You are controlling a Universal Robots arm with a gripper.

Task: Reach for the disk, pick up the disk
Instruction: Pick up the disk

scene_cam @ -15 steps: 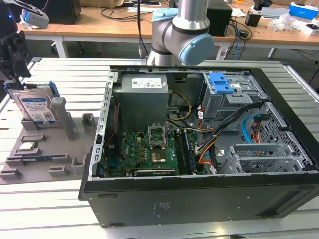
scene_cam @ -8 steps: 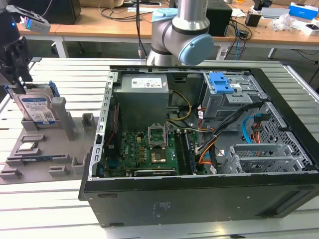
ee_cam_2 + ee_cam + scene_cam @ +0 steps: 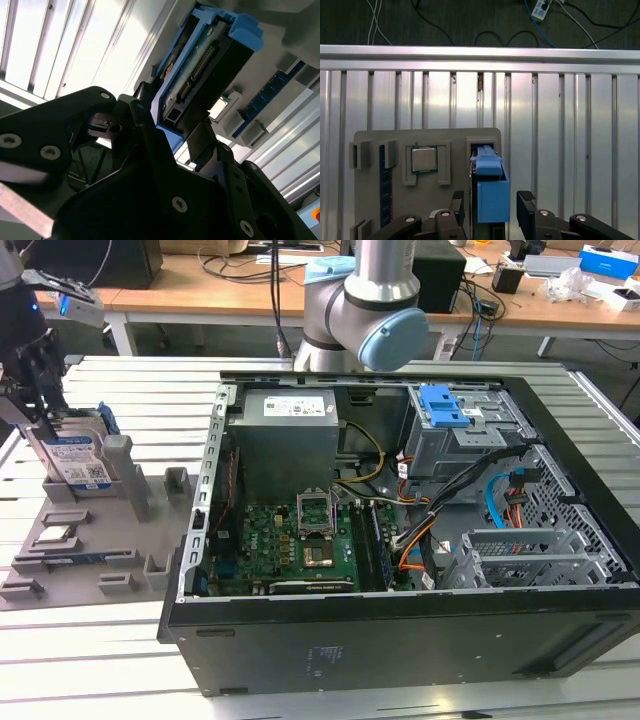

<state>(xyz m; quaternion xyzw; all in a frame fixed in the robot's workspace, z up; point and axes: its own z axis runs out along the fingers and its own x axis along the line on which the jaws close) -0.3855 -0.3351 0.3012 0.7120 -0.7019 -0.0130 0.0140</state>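
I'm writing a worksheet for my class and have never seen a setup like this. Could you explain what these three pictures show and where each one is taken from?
This is one robot arm with a two-fingered gripper. The exterior view is from a camera off the arm that sees the whole bench. An open computer case sits in the middle, and a grey holder tray is at that view's left. The two wrist views come from cameras riding on the arm, so they look past its black fingers. The tray holds a small square processor chip and the disk. The disk stands on edge in a slot, framed by its blue bracket. The gripper is open, with one finger on each side of the disk. The disk sits in its slot and is not lifted.
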